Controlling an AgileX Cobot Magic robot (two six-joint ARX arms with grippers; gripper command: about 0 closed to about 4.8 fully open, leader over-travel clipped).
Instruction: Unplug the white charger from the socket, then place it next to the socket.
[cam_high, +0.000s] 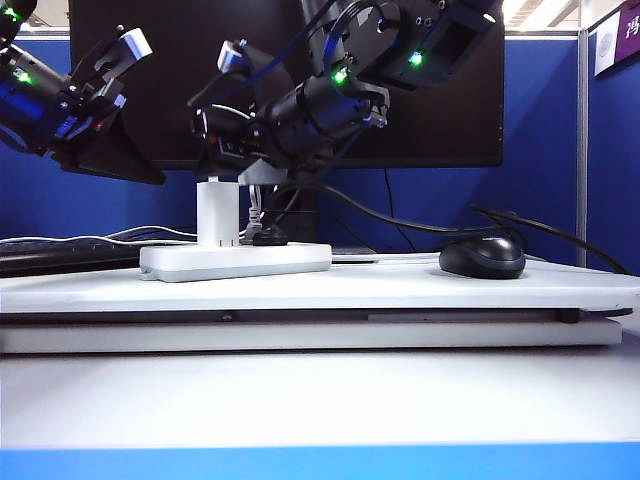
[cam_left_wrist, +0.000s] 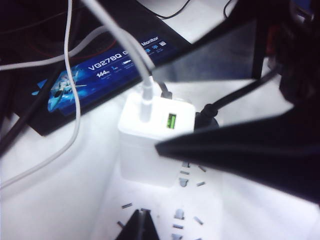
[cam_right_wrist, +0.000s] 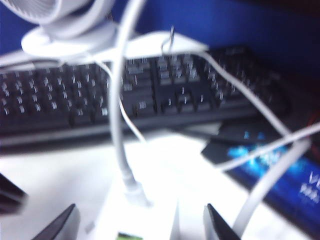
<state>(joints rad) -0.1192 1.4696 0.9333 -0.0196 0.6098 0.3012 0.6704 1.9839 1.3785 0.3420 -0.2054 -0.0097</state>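
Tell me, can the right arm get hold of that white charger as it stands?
Probably yes: the right gripper is open, one finger on each side of the white charger, which is plugged upright in the socket; nothing visible blocks it.

**Plastics, matt and glossy**

The white charger (cam_high: 218, 212) looks like smooth, faintly glossy plastic; the socket (cam_high: 236, 260) is smooth white plastic with a satin sheen; the mouse (cam_high: 483, 257) is glossy black; the keyboard (cam_right_wrist: 125, 95) shows matt black keys; the counter (cam_high: 400, 290) is smooth matt white; the right tool (cam_right_wrist: 137, 227) has matt black fingers.
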